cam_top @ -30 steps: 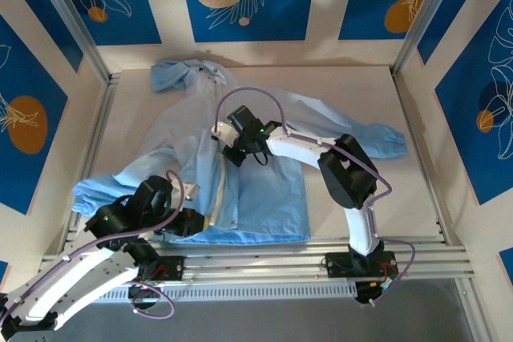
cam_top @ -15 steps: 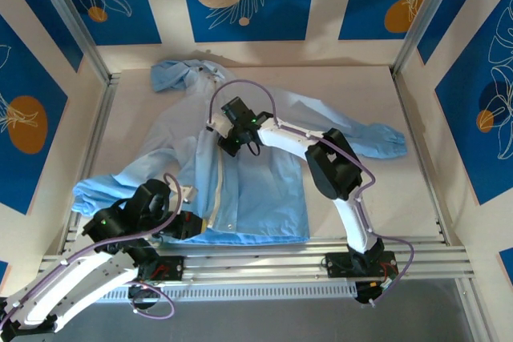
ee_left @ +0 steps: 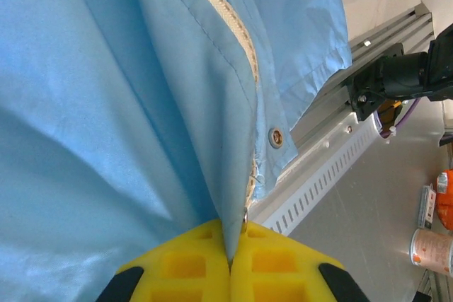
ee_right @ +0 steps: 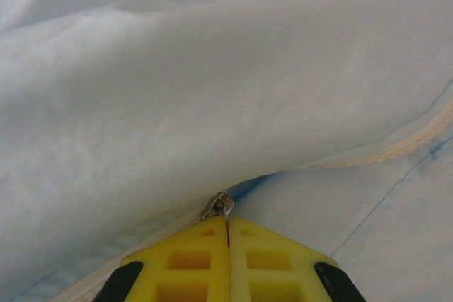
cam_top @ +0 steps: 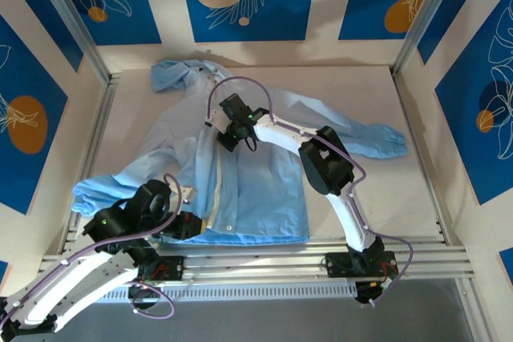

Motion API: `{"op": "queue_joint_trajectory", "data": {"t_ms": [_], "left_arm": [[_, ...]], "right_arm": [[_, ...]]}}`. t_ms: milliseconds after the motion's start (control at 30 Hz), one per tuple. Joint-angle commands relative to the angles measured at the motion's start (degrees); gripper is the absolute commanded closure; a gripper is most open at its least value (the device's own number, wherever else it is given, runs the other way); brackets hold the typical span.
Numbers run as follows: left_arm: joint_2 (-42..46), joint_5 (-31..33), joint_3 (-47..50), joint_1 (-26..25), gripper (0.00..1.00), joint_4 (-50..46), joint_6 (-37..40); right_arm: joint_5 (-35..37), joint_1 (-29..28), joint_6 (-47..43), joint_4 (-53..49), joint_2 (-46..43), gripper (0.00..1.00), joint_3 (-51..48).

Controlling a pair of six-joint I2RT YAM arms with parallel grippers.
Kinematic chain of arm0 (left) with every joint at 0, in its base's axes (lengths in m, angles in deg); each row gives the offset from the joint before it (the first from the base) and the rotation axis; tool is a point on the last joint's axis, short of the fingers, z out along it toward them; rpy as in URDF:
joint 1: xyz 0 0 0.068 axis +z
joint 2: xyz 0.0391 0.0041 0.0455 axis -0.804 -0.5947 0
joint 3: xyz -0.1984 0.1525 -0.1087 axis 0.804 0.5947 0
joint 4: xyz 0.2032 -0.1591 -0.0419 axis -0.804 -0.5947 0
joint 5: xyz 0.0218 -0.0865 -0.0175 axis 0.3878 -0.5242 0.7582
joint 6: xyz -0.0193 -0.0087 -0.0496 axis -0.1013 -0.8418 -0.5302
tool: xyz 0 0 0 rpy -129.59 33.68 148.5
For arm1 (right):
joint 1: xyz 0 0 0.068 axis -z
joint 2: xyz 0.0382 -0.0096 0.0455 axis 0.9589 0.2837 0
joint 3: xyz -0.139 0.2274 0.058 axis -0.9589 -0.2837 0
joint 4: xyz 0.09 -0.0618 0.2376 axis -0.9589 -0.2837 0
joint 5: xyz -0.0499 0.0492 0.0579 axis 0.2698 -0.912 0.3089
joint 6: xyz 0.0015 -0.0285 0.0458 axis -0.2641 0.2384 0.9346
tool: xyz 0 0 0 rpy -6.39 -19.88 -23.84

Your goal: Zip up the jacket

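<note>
Right gripper (ee_right: pixel 228 227): jaws clenched on the small metal zipper pull (ee_right: pixel 218 206), at upper-chest height on the garment.
Left gripper (ee_left: pixel 230 247): jaws clamped on the near hem (ee_left: pixel 233 196), right at the bottom end of the zipper strip (ee_left: pixel 237 33). A metal snap (ee_left: pixel 276 136) sits just beside the grip.
Jacket (cam_top: pixel 264 190): light blue, lying flat and front-up at the centre of the table (cam_top: pixel 361 94). Hood (cam_top: pixel 180 76) far left, hem at the near edge, sleeves spread left and right.
Done (judged): the two front panels lie joined from the hem up to the pull, which is most of the run.
Remaining (judged): the short stretch from the pull to the collar.
Closure check: the fabric fold above the pull hides the teeth there, so their state cannot be told.
</note>
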Motion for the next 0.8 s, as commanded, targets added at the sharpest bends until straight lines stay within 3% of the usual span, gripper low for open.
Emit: {"op": "queue_joint_trajectory", "data": {"t_ms": [0, 767], "left_arm": [[-0.53, -1.83, 0.41, -1.00, 1.00, -3.65, -0.25], [-1.44, 2.67, -0.13, -0.99, 1.00, -7.36, -4.27]], "right_arm": [[3.03, 2.39, -1.11, 0.88, 2.79, 1.00, 4.46], [1.35, 7.80, -2.34, -1.54, 16.34, 1.00, 28.39]]}}
